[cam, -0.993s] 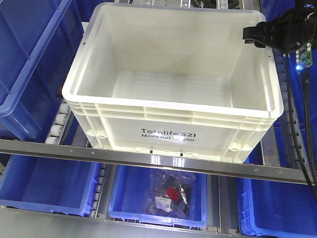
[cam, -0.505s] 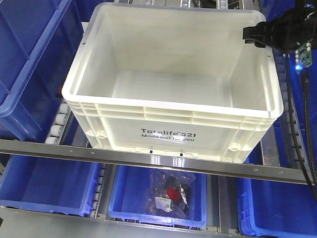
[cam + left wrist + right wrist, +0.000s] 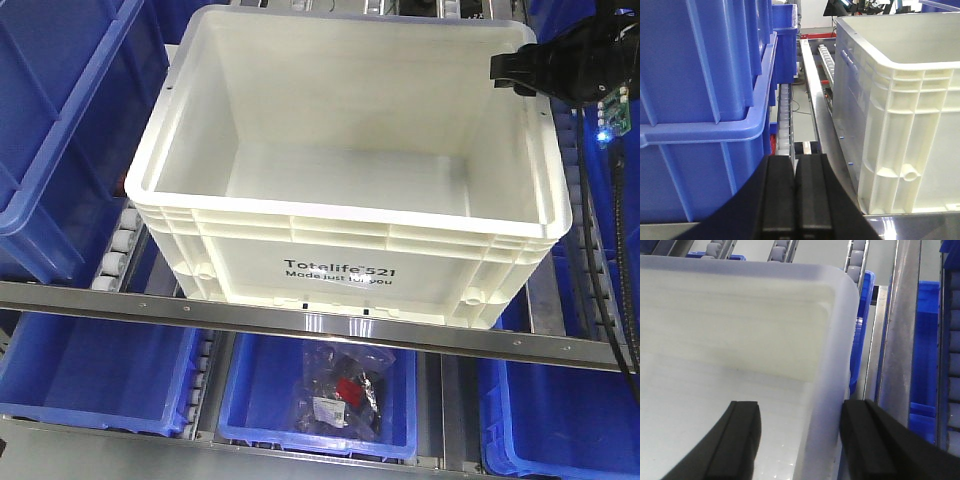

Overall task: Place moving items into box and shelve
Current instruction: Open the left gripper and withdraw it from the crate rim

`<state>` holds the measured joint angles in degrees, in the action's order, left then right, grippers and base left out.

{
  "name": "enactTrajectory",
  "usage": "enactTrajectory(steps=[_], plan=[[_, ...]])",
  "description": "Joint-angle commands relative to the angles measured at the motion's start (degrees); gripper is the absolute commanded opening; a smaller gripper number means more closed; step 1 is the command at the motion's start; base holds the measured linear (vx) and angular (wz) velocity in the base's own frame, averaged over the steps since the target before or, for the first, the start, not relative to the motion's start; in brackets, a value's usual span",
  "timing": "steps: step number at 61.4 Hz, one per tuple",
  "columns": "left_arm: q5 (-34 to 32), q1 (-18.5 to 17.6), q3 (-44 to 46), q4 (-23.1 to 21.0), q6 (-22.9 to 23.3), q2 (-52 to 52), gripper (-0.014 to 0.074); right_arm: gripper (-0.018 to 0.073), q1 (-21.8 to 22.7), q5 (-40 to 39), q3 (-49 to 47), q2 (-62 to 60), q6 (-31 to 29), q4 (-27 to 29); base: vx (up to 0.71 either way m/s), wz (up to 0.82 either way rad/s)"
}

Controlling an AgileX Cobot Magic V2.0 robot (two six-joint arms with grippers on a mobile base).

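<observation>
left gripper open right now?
No: in the left wrist view the left gripper has its two black fingers pressed together with nothing between them, in the gap between the blue bin and the white box.

A metal shelf rail (image 3: pixel 330 325) crosses roller tracks (image 3: pixel 118 245), with blue bins (image 3: pixel 60 120) beside and below.

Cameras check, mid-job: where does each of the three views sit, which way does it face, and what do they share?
Exterior front-facing: high, looking down at the large white plastic tote on the roller shelf; right gripper at its rim.
Left wrist: low between the blue plastic bin and the tote, facing along the shelf; left gripper shut.
Right wrist: looks down at the tote's corner; right gripper open, straddling the rim.
Shared: the tote.
</observation>
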<state>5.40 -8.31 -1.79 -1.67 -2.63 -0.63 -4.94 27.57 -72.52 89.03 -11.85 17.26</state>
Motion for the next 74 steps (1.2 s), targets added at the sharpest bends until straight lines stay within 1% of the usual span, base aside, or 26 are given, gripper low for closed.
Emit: enactTrajectory(steps=[1,24,36,41,45,55,59,66,74], plan=[[-4.3,0.0,-0.8,-0.1,0.4,-0.9,-0.0008,0.0413,-0.2,-3.5,-2.1,-2.5,-0.6,1.3,0.0,0.0],[-4.3,0.0,-0.8,-0.1,0.4,-0.9,-0.0008,0.0413,-0.2,-3.4,-2.1,-2.4,-0.6,1.3,0.0,0.0],[-4.3,0.0,-0.8,-0.1,0.4,-0.9,-0.0008,0.0419,-0.1,-3.0,-2.1,-2.7,-0.5,2.4,0.0,0.0],[-4.3,0.0,-0.8,-0.1,0.4,-0.9,-0.0008,0.0447,-0.1,-3.0,-2.1,-3.0,-0.5,2.4,0.0,0.0],[-4.3,0.0,-0.8,-0.1,0.4,-0.9,-0.0008,0.0491,-0.1,-2.5,-2.1,-3.0,-0.6,2.1,0.0,0.0],[-4.3,0.0,-0.8,-0.1,0.4,-0.9,-0.0008,0.063,-0.1,2.6,-2.1,-3.7,-0.6,-2.2,0.0,0.0],[-4.3,0.0,-0.8,-0.1,0.4,-0.9,-0.0008,0.0664,-0.1,4.5,-2.1,-4.3,-0.6,-3.7,0.0,0.0],[-4.3,0.0,-0.8,-0.1,0.4,-0.9,-0.0008,0.0667,-0.1,4.8,-2.1,-4.3,-0.6,-3.5,0.0,0.0],[-4.3,0.0,-0.8,-0.1,0.4,-0.9,-0.0008,0.0638,-0.2,4.9,-2.1,-4.2,-0.6,-3.4,0.0,0.0]])
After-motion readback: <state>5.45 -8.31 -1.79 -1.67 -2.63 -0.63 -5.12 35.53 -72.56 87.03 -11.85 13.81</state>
